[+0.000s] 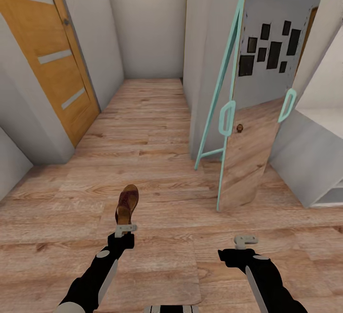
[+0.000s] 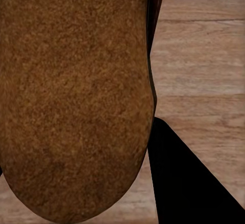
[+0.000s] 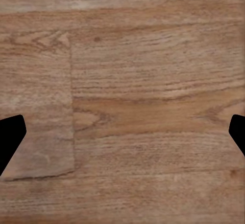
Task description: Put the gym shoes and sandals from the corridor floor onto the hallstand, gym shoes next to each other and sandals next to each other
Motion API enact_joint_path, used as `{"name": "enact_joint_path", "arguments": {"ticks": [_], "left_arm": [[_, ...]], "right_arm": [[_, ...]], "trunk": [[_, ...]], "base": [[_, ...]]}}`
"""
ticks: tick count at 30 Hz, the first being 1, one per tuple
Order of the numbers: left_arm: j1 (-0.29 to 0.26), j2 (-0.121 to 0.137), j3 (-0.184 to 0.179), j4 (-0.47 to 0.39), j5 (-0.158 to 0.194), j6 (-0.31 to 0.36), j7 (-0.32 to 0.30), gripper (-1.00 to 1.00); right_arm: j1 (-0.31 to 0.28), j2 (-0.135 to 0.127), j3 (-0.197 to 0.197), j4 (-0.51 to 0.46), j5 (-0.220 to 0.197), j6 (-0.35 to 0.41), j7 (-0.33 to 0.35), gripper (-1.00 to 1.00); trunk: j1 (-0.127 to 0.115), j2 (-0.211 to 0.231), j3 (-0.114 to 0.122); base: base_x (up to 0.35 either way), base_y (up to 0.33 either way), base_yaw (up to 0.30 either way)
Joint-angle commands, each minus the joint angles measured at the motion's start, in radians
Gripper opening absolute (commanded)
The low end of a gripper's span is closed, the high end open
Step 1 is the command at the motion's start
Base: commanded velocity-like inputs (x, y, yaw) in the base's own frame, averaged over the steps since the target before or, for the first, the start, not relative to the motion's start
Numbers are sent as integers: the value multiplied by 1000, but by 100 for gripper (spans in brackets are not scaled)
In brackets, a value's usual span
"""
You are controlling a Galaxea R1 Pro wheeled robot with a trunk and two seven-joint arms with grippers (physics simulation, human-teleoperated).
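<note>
the left gripper (image 1: 126, 228) holds a brown sandal (image 1: 126, 204) by its near end, the sandal sticking out away from the robot above the corridor floor (image 1: 157, 127). its tan-brown footbed faces up and the toe points toward the far end of the corridor. in the left wrist view the sandal (image 2: 74, 96) shows as a broad grainy brown surface with a rounded end, with wood planks (image 2: 204, 81) beyond it and one dark finger (image 2: 189, 183) just beside its edge. the left fingers are closed onto the sandal.

the right gripper (image 1: 246, 240) hangs over bare planks, near the robot and well apart from the left one. in the right wrist view its two dark fingertips (image 3: 10, 137) sit at opposite edges of the picture with only wood grain (image 3: 132, 101) between them, so the fingers are spread wide and grip nothing.

to the far left stands an orange-brown door (image 1: 52, 55) with pale inset stripes. to the right a tall leaning mirror with a teal frame (image 1: 228, 79) reflects floor planks and dark wall pictures. at the far right edge a light-grey unit (image 1: 314, 160) stands on the floor, with an open shelf showing low at its near corner; it is cut off by the picture's edge.
</note>
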Motion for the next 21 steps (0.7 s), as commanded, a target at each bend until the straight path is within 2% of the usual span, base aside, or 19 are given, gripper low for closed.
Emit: {"name": "enact_joint_path", "arguments": {"ticks": [1, 7, 12, 21], "left_arm": [[0, 0, 0, -2, -2, 7, 0, -100], [0, 0, 0, -2, -2, 7, 0, -100], [0, 0, 0, -2, -2, 7, 1, -100], [0, 0, -1, -2, -2, 7, 1, -100]], "right_arm": [[0, 0, 0, -1, 1, 5, 0, 100], [0, 1, 0, -1, 1, 5, 0, 100], [0, 1, 0, -1, 1, 5, 0, 100], [0, 1, 0, -1, 1, 5, 0, 100]], "trunk": [[4, -8, -2], [27, -50, -11], [29, -51, -22], [29, -51, -8]], "base": [[0, 0, 0], [0, 0, 0], [0, 0, 0], [0, 0, 0]]}}
